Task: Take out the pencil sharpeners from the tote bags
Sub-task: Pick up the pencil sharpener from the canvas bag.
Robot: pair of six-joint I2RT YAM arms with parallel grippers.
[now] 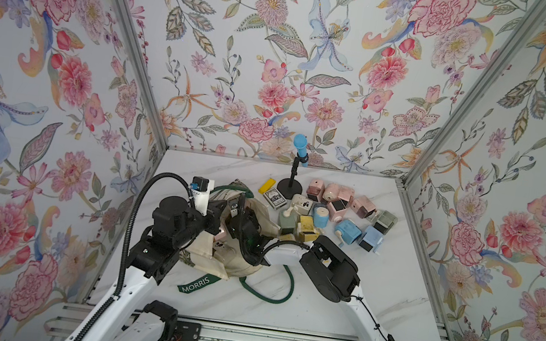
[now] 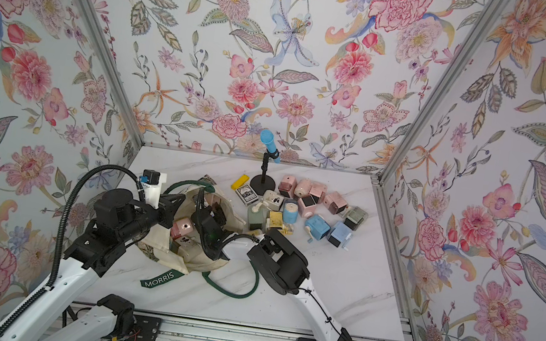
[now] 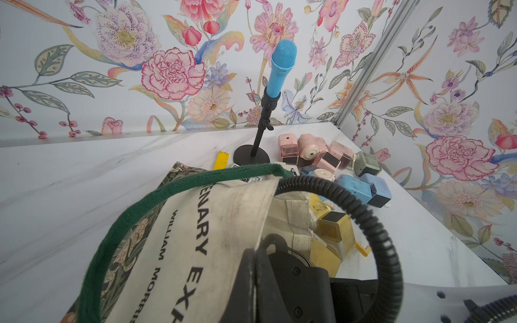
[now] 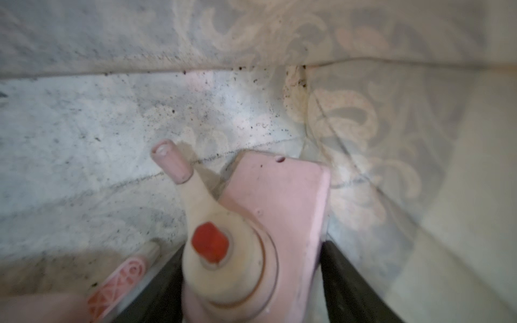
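the right hand [image 4: 251, 246] is deep inside the cream canvas tote bag [image 1: 232, 267]. its two dark fingers are closing on either side of a pink pencil sharpener [image 4: 279, 201], whose cream crank points to the upper left of the wrist frame. the left hand [image 3: 258, 257] is pressed together and appears to pinch the bag's canvas rim, holding the mouth up. the step in hand looks like the pick of one more sharpener. the next move calls for a straight lift out through the mouth, clear of the green handle [image 3: 195, 180], then a carry to the heap on the bench [image 1: 319, 294].

in both top views, right of centre, about thirteen sharpeners [image 1: 336, 209] lie out in a touching heap. they are five pink, three light blue, two yellow as best can be told, one cream, one sage green and one grey-green. a pink sharpener with a round hole [image 2: 182, 227] shows in the bag's mouth, left of centre; whether it is the one between the fingers cannot be told. there is one tote bag, one blue microphone [image 1: 300, 146], one flat yellow bar [image 1: 267, 185] and one small dark printed box [image 1: 273, 198].
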